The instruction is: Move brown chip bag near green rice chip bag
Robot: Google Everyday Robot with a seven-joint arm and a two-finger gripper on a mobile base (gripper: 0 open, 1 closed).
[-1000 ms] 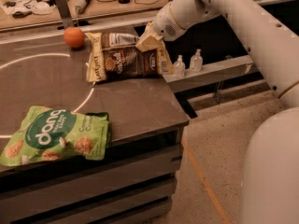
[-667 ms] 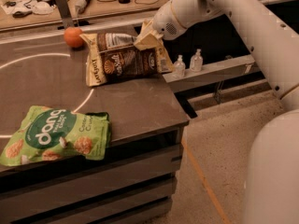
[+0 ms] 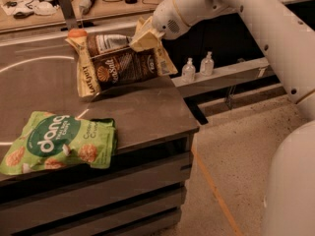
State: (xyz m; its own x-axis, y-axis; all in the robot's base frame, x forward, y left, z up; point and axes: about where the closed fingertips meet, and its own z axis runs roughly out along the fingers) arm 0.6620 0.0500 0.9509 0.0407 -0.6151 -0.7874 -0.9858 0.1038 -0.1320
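The brown chip bag (image 3: pixel 118 65), cream-edged with a dark brown panel, hangs tilted above the dark table (image 3: pixel 147 112), its lower left corner close to the surface. My gripper (image 3: pixel 146 37) is shut on the bag's upper right edge, at the end of the white arm (image 3: pixel 236 9) that reaches in from the right. The green rice chip bag (image 3: pixel 56 141) lies flat at the table's front left corner, apart from the brown bag.
An orange fruit (image 3: pixel 77 33) sits behind the brown bag, mostly hidden. Two small clear bottles (image 3: pixel 197 67) stand on a ledge right of the table. A cluttered bench (image 3: pixel 59 4) runs along the back. The table's right edge drops to speckled floor (image 3: pixel 231 171).
The gripper has lifted the brown chip bag off the table and carried it forward, toward the green bag. The bag now covers most of the orange fruit.
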